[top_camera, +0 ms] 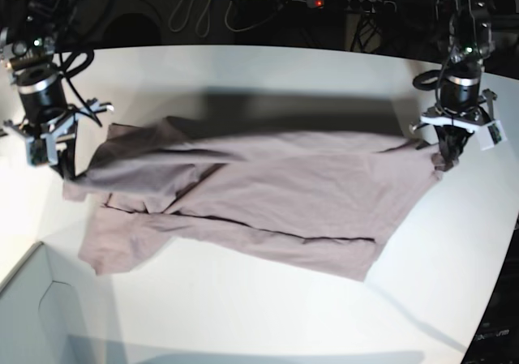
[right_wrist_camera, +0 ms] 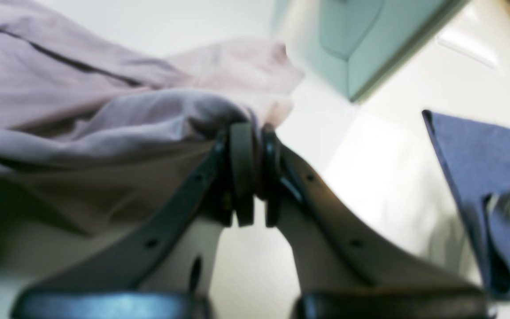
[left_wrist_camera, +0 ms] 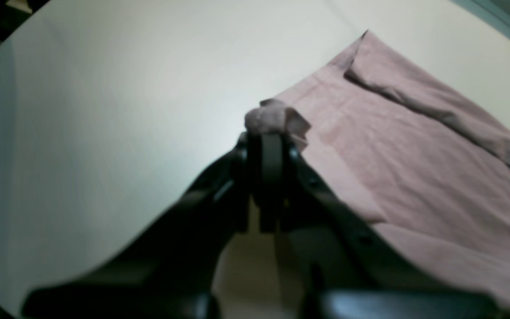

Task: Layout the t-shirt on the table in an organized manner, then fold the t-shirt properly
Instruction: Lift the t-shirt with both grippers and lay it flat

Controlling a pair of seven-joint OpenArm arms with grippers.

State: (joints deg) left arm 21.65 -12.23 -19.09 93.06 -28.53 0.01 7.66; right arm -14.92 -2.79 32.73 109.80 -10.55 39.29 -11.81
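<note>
A dusty mauve-pink t-shirt [top_camera: 268, 198] lies stretched across the middle of a white counter [top_camera: 268, 72], spread wide from side to side but still wrinkled, with a fold running along its length and a bunched sleeve area near one end. Two robot arms stand at opposite ends of the garment. In the base view, the left end effector [top_camera: 442, 160] is on the right side of the picture, its jaws pressed together on a corner of the shirt's edge; the left wrist view shows a small tuft of pink cloth [left_wrist_camera: 275, 118] squeezed between the dark fingers, with the rest of the fabric running away, partly raised off the counter. The right end effector [top_camera: 66, 168] is on the left side of the base view, its jaws likewise clamped on the shirt; the right wrist view shows cloth gathered and lifted at the fingertips, draping back in soft folds. A pale grey box corner [top_camera: 32, 315] sits at the lower left of the base view. A piece of blue cloth [right_wrist_camera: 485, 177] appears at the right edge of the right wrist view.
</note>
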